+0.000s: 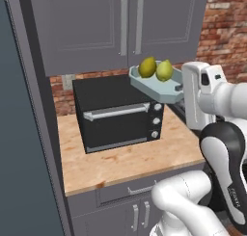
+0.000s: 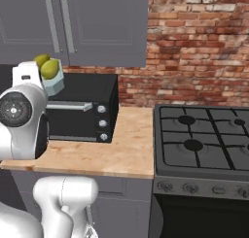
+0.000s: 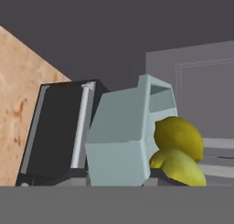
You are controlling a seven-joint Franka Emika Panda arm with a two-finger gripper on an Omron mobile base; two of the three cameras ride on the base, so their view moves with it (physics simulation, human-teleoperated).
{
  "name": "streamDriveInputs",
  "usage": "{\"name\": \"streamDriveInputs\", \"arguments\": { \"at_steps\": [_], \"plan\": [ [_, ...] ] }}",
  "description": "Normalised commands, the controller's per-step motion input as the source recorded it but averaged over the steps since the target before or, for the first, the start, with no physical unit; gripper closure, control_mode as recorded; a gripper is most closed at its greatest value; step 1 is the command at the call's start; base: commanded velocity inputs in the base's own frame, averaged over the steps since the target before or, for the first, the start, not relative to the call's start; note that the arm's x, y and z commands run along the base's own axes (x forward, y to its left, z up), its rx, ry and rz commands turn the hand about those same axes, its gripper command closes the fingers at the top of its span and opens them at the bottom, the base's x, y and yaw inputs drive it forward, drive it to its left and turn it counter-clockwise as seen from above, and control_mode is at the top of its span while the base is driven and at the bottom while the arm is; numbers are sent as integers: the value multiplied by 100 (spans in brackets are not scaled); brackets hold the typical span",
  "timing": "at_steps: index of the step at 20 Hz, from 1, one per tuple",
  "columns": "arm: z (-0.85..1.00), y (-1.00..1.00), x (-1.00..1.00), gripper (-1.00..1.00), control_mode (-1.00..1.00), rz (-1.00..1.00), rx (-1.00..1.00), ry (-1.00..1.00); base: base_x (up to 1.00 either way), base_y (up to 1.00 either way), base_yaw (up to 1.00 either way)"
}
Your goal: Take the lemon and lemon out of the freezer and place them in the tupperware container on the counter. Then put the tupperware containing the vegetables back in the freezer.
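Left base view: the tray (image 1: 157, 87) is held aloft at its rim by the gripper (image 1: 180, 87), jaws narrowed on it, with both lemons (image 1: 155, 68) inside, above the black oven (image 1: 118, 112) on the tan counter (image 1: 130, 165). Grey cupboards (image 1: 120, 23), brick wall (image 2: 194, 47) and a stove (image 2: 204, 140) are seen around.

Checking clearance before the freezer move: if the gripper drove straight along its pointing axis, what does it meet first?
Probably the grey wall cupboard above the microwave; the gripper holds the tupperware container with both lemons, and depth is unclear.
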Motion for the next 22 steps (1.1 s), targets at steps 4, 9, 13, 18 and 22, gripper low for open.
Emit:
{"name": "streamDriveInputs", "arguments": {
  "at_steps": [4,9,13,18,22],
  "plan": [
    [3,-19,-59,100,-100,0,0,-6,0,0,0],
    [0,-3,-11,100,-100,0,0,2,0,0,0],
    [0,0,0,100,-100,0,0,0,0,0,0],
    [0,0,0,100,-100,0,0,0,0,0,0],
    [0,0,0,100,100,0,0,0,-5,0,0]
  ]
}}
